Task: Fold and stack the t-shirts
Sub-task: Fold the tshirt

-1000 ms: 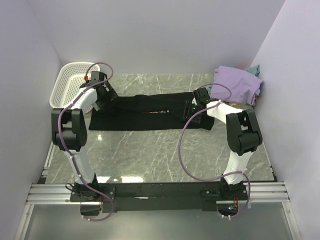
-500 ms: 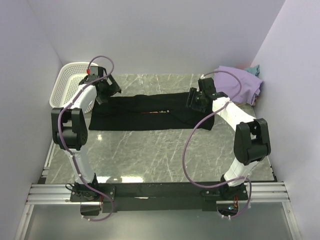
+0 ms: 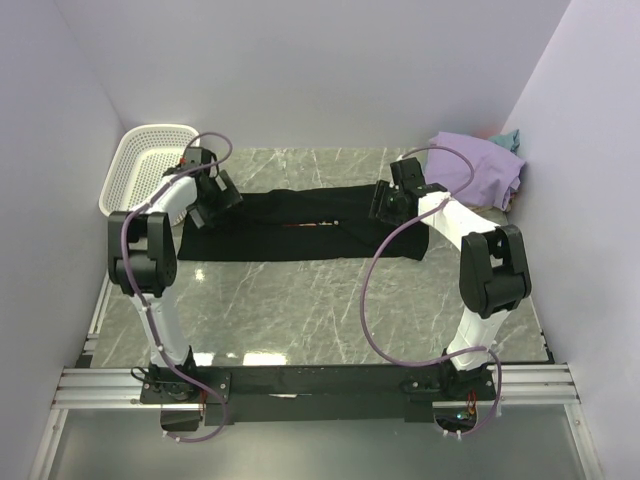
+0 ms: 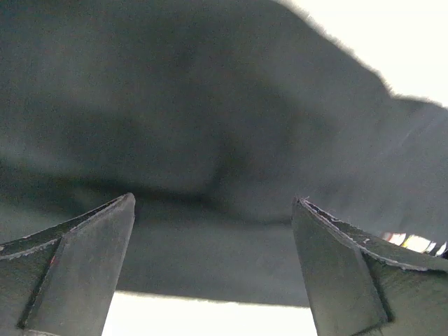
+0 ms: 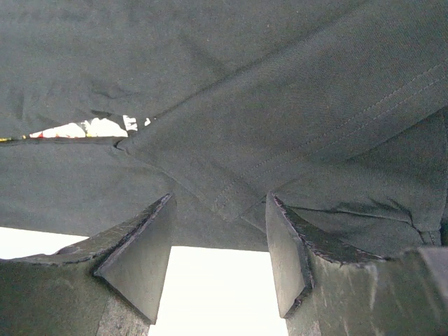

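Note:
The black t-shirt (image 3: 290,228) lies flat across the table as a long band, a sliver of print showing at its middle seam. My left gripper (image 3: 215,198) hovers over its left end, open wide; in the left wrist view its fingertips (image 4: 213,199) straddle dark cloth (image 4: 210,105) without pinching it. My right gripper (image 3: 388,203) is over the right end, open; in the right wrist view its tips (image 5: 219,197) sit just short of a folded hem (image 5: 245,84), with bare table between them. A lavender t-shirt (image 3: 478,165) is heaped at the back right, a teal one (image 3: 511,138) behind it.
A white perforated basket (image 3: 140,160) stands at the back left corner, close to my left arm. Lilac walls enclose the marble table (image 3: 320,310) on three sides. The arm bases and a metal rail run along the near edge.
The left jaws opened a little wider and that gripper slid slightly nearer over the shirt's left end. The right wrist lifted, and is now nearly still by the right end.

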Tool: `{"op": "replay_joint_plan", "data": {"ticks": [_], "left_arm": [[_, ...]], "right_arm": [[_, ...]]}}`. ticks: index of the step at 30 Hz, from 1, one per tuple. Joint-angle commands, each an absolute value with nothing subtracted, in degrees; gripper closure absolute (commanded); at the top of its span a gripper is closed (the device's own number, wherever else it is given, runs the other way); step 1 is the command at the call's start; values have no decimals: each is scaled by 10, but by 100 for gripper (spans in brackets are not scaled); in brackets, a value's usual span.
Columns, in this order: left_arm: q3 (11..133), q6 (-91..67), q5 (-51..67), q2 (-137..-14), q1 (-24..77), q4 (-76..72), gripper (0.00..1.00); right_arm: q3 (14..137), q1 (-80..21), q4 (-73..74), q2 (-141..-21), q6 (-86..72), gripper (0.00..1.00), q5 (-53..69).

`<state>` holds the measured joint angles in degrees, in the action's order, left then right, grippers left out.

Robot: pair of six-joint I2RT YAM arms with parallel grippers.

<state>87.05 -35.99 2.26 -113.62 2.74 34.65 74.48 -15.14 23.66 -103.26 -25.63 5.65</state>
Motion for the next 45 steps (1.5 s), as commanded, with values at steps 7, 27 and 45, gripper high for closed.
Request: {"op": "replay_joint_plan", "data": {"ticks": [7,27,45], "left_arm": [[758,-355,1,-1006,33,367,0],[833,-360,-61,-1127,31,314,0],[846,-363,-50,-1128,30,302,1]], "right_arm": [[729,-152,225,-1017,-259,39,79],[718,-152,226,-1020,-248,39,82],[711,-153,218,-995,-240,39,33]]}}
